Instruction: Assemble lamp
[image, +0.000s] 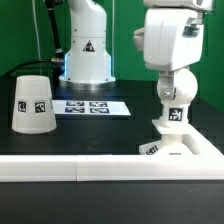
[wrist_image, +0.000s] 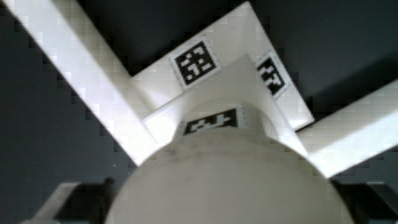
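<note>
Black-and-white square tags mark the shade (image: 36, 121).

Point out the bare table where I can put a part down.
Bare black table lies between the shade and the base, in front of the marker board up to the white front rail. Crowded: the exterior view's right corner, where the bulb stands over the base under the arm.

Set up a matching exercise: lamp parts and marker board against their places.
1 tapered white plastic shade
2 ball-shaped white plastic bulb
3 stepped square white plastic base
4 thin flat white marker board

A directly above the base
B exterior view's left, wide end down
C lying flat, tags up
D lowest, at the exterior view's right

Pairs: 1-B, 2-A, 3-D, 4-C
</note>
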